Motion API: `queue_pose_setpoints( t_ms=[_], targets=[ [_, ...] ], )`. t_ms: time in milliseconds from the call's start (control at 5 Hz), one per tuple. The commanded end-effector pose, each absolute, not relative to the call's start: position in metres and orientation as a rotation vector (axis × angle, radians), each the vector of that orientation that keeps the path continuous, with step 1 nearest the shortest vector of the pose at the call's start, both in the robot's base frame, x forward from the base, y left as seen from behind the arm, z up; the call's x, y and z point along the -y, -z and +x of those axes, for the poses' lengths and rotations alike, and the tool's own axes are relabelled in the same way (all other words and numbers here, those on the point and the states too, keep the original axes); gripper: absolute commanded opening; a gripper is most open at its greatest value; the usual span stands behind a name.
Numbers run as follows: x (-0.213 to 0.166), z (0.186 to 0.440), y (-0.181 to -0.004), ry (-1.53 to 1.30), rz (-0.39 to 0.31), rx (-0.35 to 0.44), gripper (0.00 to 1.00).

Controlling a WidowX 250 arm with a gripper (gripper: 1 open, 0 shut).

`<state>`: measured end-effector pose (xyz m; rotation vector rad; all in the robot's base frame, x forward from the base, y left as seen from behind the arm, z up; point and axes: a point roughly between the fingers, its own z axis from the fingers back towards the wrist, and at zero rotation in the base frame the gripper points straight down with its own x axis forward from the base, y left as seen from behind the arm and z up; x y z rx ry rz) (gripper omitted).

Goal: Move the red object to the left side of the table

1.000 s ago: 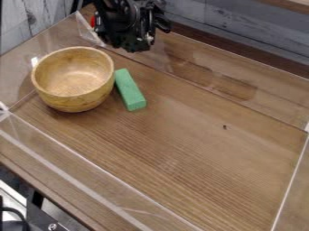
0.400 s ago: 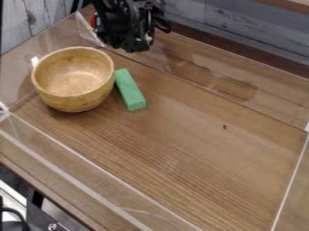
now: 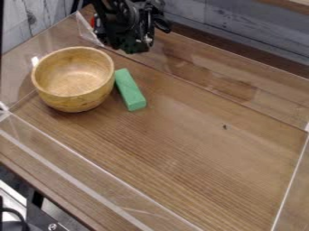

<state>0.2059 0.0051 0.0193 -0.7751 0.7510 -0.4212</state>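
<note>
At table's [image 3: 205, 135] far edge, hand [image 3: 126, 38] shut (holding nothing visible), wooden bowl [image 3: 74, 78] beside green block [image 3: 129, 89].

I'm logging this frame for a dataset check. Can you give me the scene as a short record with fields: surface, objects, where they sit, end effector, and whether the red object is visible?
surface: wood-grain table with low clear walls
objects: wooden bowl; green block
layout: block lies just right of the bowl, at its rim; both on the image's left
bowl contents: appears empty
end effector: at the back edge, above the bowl, shut
red object: not visible in this view
</note>
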Motion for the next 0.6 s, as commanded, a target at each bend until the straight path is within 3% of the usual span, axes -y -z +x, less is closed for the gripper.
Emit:
queue_pose_setpoints(
  t_ms=[0, 200, 400],
  targets=[
    [-0.0045, 0.2187, -0.0213, 0.444, -0.750, -0.719, 0.00],
    [-0.0039, 0.2184, -0.0215, 0.439, -0.751, -0.726, 0.00],
    [-0.0028, 0.2179, -0.0210, 0.434, -0.753, -0.732, 1.00]
  ],
)
